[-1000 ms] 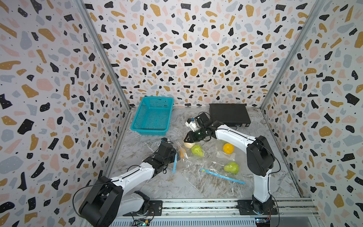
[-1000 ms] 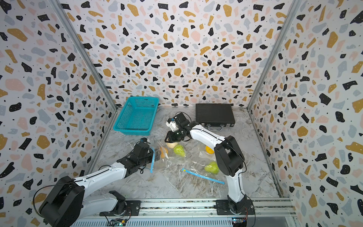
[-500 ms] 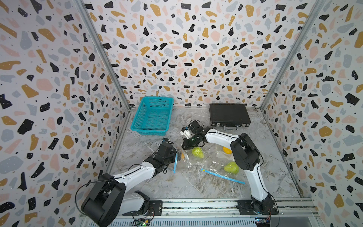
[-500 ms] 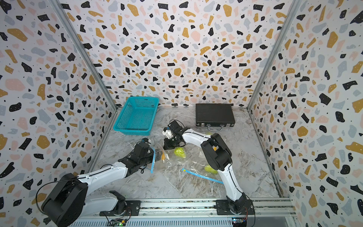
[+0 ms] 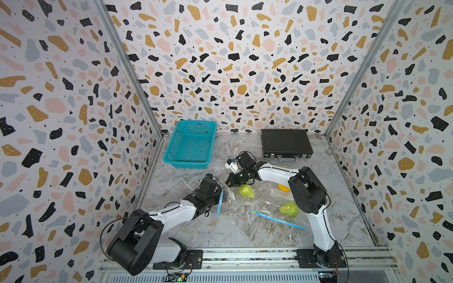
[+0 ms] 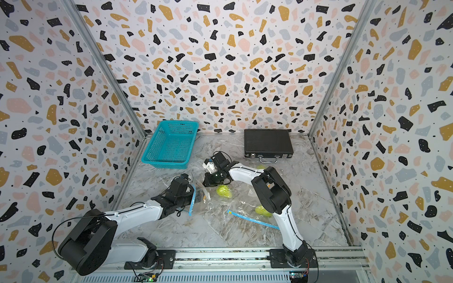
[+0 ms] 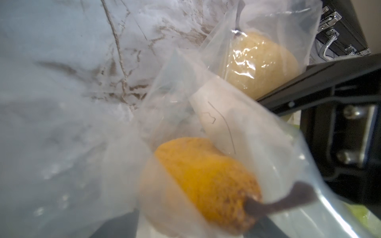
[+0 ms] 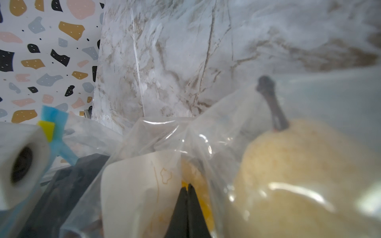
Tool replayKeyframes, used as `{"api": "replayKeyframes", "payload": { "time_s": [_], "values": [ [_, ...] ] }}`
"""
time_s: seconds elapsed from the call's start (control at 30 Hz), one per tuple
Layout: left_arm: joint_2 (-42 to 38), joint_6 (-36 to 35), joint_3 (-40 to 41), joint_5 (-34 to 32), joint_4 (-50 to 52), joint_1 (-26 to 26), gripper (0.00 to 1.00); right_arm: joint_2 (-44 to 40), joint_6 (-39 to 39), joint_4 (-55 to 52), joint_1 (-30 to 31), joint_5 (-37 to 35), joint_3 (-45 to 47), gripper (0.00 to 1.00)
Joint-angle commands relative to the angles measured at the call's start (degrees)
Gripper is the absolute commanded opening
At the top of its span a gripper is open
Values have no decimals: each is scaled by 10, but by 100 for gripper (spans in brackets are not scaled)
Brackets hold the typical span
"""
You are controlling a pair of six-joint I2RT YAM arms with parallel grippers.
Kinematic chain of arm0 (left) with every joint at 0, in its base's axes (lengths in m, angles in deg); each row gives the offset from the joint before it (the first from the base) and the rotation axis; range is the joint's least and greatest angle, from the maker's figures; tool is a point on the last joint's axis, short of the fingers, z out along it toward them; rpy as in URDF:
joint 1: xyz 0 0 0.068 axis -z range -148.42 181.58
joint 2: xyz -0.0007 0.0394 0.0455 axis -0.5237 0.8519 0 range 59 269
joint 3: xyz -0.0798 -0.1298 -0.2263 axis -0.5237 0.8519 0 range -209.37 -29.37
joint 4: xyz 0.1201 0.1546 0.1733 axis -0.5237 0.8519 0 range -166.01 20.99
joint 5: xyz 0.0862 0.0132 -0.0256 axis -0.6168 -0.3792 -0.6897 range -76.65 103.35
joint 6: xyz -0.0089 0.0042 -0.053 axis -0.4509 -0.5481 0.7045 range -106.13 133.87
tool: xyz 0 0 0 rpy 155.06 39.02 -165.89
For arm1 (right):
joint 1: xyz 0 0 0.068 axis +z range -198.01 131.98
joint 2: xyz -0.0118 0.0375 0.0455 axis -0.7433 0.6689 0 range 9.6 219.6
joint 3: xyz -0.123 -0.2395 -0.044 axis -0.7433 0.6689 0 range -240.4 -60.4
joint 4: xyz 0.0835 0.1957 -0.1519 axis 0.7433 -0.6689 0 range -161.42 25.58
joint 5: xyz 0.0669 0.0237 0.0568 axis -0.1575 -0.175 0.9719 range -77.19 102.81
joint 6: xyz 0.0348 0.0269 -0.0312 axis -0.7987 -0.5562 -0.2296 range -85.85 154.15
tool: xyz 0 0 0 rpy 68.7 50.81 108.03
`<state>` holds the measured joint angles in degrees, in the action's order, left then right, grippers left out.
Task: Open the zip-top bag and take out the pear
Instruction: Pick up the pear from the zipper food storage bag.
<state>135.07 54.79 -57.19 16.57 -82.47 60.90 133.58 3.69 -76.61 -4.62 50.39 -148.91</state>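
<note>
"What lay closest to you?"

"A spare bag (image 5: 267,210), flat on the table (image 5: 196,227), with a green pear (image 5: 289,208) in it. Nobody was working that one."

"And the one that mattered?"

"Just beyond it. The zip-top bag (image 5: 228,199) sat crumpled between the two arms, its blue zip (image 5: 220,204) at the left gripper (image 5: 219,194). The pear (image 7: 204,181), an orange-yellow one, was inside, stem and all."

"The grippers?"

"The left gripper's jaws stood wide at the zip end, and I couldn't tell whether they bore on anything. The right gripper (image 8: 186,192), on the far side, had its jaws pressed tight together, seemingly with a fold of film between them."

"So how should it go?"

"I'd say keep that pinch on one wall only, let the left take the opposite lip beside the zip, then part them gently and low, so the film doesn't slip and the pear doesn't roll."

"Behind that?"

"A teal basket (image 5: 186,163) and a black case (image 5: 285,144) by the back wall, well apart."
</note>
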Motion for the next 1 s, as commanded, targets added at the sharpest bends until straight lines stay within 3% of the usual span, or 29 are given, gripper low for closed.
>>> {"api": "replayKeyframes", "payload": {
  "time_s": [0.0, 0.3, 0.47, 0.57, 0.97],
  "values": [
    [14, -23, -15, -33, 9, -3, 74, 7, -15, -20, 8, 31, 30, 3],
    [53, -62, -51, -43, 22, -4, 72, 5, -10, -24, 9, 62, 49, 2],
    [44, -78, -52, -36, 29, -5, 53, 1, -8, -25, 8, 67, 55, 2],
    [18, -89, -53, -32, 46, -7, 44, -5, -6, -29, 5, 65, 57, 2],
    [-143, -120, -69, 60, 211, -43, 40, -12, -12, -35, -24, 26, 76, 2]
  ]
}}
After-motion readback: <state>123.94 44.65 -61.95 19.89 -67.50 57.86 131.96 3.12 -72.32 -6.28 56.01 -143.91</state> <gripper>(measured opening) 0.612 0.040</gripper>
